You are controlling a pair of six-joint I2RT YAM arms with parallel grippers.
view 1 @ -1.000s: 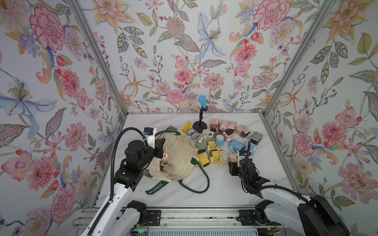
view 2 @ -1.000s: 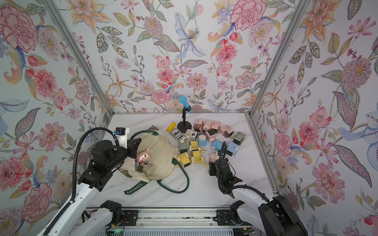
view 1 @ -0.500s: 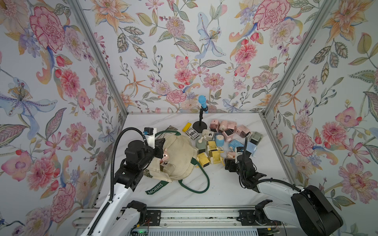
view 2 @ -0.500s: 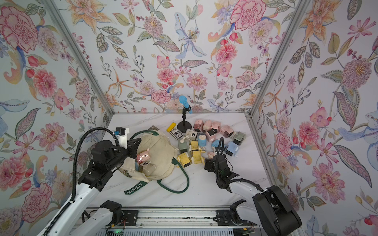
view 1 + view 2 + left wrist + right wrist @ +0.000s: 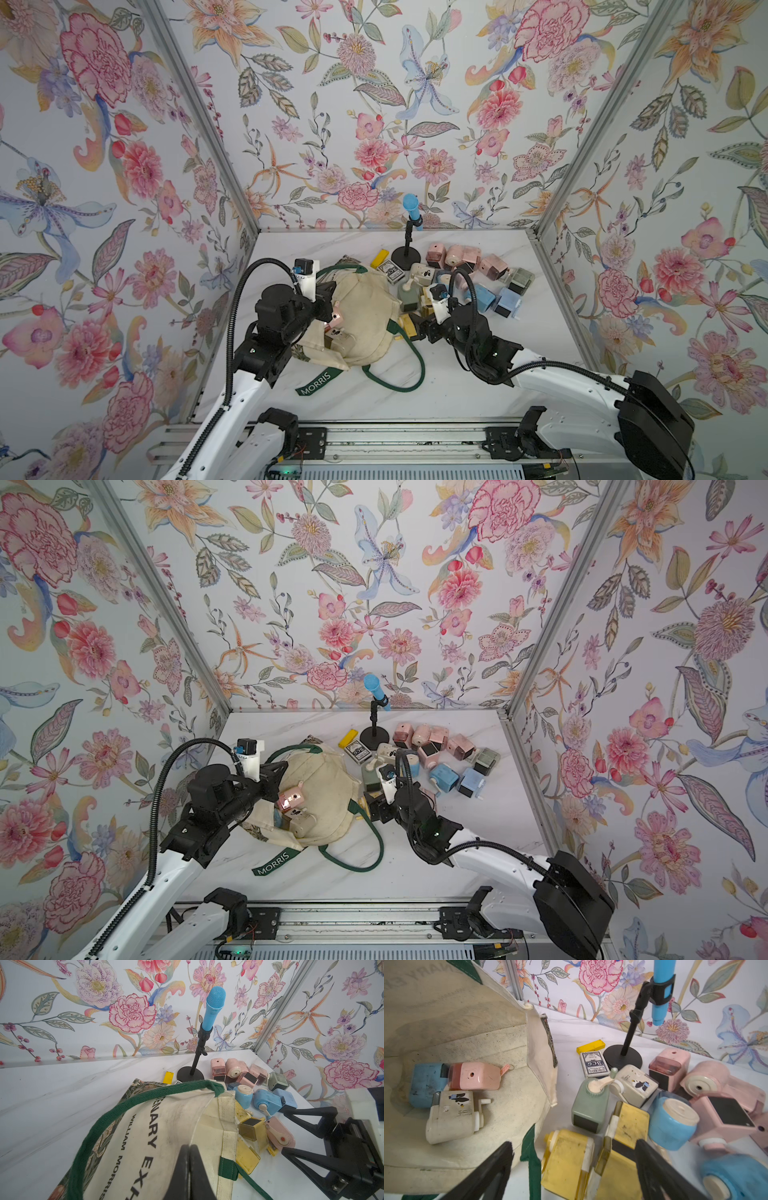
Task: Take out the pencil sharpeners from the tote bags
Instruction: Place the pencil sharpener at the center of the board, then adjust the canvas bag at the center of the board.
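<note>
in both top views the tote bag lies left of the centre of the marble table. its cream canvas bulges, and a strap reading "morris" trails toward the lower middle of the frame. the left gripper sits at the bag's left edge in the top views. the left wrist view shows its fingers pressed together on the canvas near the rim, under a dark green handle, with the mouth held lifted.

through that mouth the right wrist view shows three pencil sharpeners inside the bag: a pink sharpener, a cream sharpener just beside it, and a blue sharpener partly behind both.

the other pencil sharpeners lie heaped just right of the bag, at centre right of the top views. a sage green sharpener and the yellow sharpeners are nearest the bag. the right gripper hangs over the yellow sharpeners with its jaws wide apart, gripping nothing.

at the heap's far side are a blue microphone on a black stand, a yellow bar and a card box.
</note>
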